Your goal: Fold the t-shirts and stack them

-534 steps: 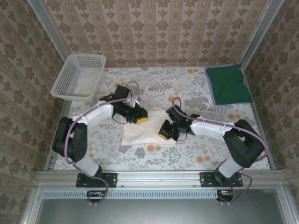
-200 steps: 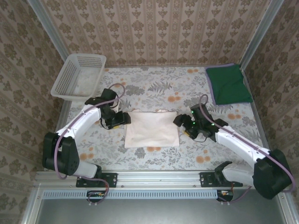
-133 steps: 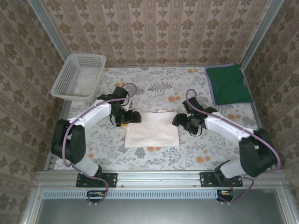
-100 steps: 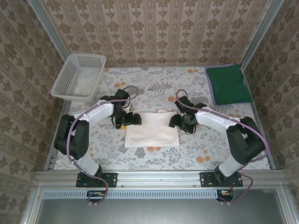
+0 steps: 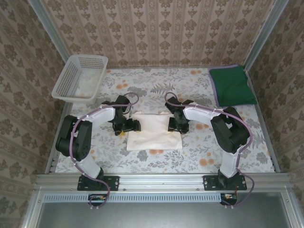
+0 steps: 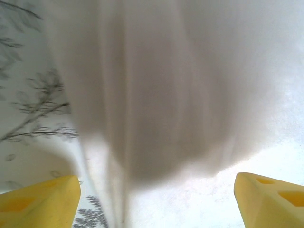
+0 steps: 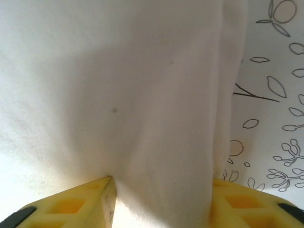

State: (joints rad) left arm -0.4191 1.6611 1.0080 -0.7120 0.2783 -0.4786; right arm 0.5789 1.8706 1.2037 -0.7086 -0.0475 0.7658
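Observation:
The cream-white t-shirt [image 5: 154,134] lies folded as a flat rectangle in the middle of the table. My left gripper [image 5: 132,126] is at its left edge. In the left wrist view the yellow fingers [image 6: 40,202] stand wide apart, open, with the shirt's edge [image 6: 166,71] between them. My right gripper [image 5: 172,124] is at the shirt's right edge. Its yellow fingers [image 7: 71,206] press both sides of a fold of the cream cloth [image 7: 156,142]. The dark green t-shirt [image 5: 232,86] lies folded at the far right corner.
A white mesh basket [image 5: 78,77] stands tilted at the far left corner. The floral tablecloth [image 5: 190,154] covers the table, bounded by patterned walls at the back and sides and a metal rail at the near edge.
Both arms swung outward from over the shirt to its left and right edges. The right jaws widened around the cloth. The left jaws opened wider.

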